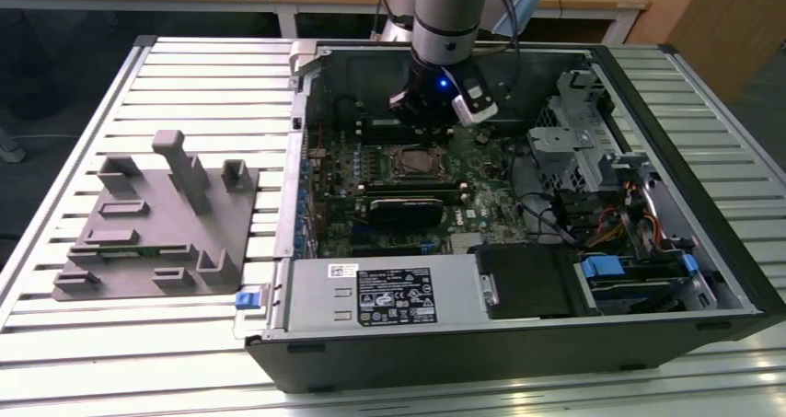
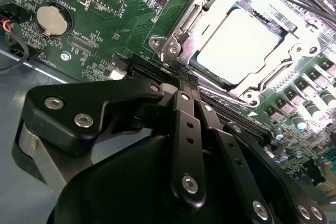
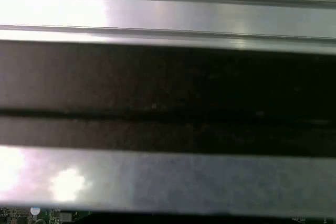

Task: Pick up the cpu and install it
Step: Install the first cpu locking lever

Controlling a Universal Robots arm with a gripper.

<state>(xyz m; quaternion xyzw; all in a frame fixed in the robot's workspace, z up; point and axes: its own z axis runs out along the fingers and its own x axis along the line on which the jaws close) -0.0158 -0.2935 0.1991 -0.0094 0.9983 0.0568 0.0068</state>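
The cpu [image 1: 419, 162] [image 2: 244, 43], a pale silver square, lies in the socket on the green motherboard [image 2: 113, 11], inside the open computer case [image 1: 516, 353]. A metal socket frame [image 2: 181, 38] sits around it. My gripper [image 1: 425, 127] [image 2: 188, 80] hangs over the board just beyond the socket, apart from the cpu. Its black fingers [image 2: 185, 129] stand close together with nothing between them.
A grey plastic tray [image 1: 160, 224] with upright posts lies on the slatted table at the exterior view's left. A power supply [image 1: 393, 293], a black heatsink [image 1: 399, 210] and drive bays with cables [image 1: 614, 196] crowd the case. A coin battery [image 2: 52, 19] sits on the board.
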